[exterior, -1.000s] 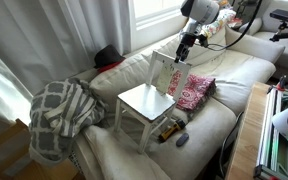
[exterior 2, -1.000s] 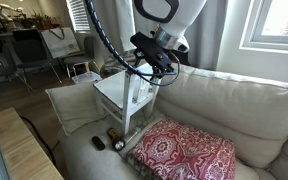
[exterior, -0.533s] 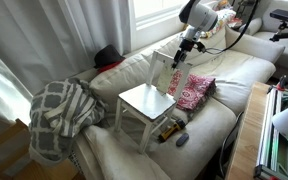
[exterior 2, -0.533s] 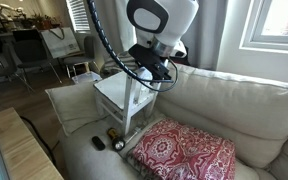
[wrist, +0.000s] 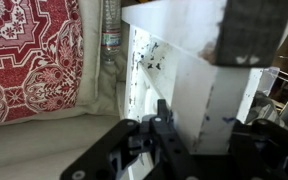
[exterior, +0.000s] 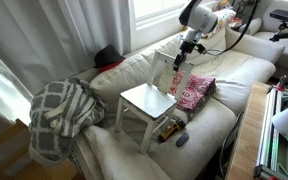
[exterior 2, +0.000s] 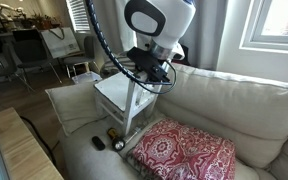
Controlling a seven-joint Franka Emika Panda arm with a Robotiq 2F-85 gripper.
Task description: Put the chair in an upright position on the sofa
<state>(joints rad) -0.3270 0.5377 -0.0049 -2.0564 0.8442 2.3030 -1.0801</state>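
Note:
The white chair stands on its legs on the cream sofa, with its backrest toward the red patterned cushion. My gripper is at the top of the backrest in both exterior views, chair, gripper, sofa. In the wrist view a white board of the chair fills the gap of my gripper. The left finger presses against it and the right finger sits on its other side.
A red patterned cushion lies beside the chair. A plaid blanket hangs over the sofa's end. A water bottle and small dark items lie near the chair legs. A wooden table edge runs along the front.
The fingers have closed in from wide open onto the top of the chair's backrest. The wrist turned slightly. The chair has stayed where it was.

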